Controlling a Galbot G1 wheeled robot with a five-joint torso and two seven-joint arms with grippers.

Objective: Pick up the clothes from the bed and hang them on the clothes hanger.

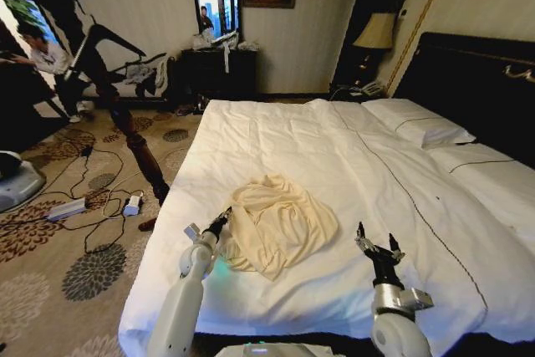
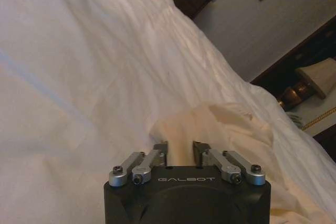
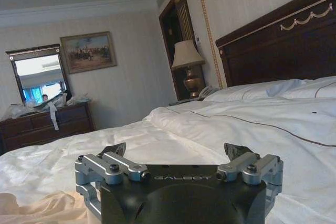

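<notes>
The clothes (image 1: 280,223) are a cream garment lying crumpled on the near part of the bed (image 1: 334,156), on its white duvet. My left gripper (image 1: 224,216) sits at the garment's left edge, low over the duvet. In the left wrist view the left gripper (image 2: 181,149) has its fingers drawn close with a narrow gap, and the clothes (image 2: 226,124) lie just past the tips. My right gripper (image 1: 376,242) stands wide open and empty to the right of the garment. From the right wrist, the right gripper (image 3: 178,150) faces the back wall, with the clothes (image 3: 31,205) off to one side. The clothes hanger is on the dark wooden stand left of the bed.
A dark turned-wood coat stand (image 1: 138,152) leans over the carpet left of the bed, with cables and a power strip (image 1: 67,208) on the floor. Pillows (image 1: 418,127) and a black headboard (image 1: 476,81) are at the right. A dresser with a mirror (image 1: 219,68) stands at the back wall.
</notes>
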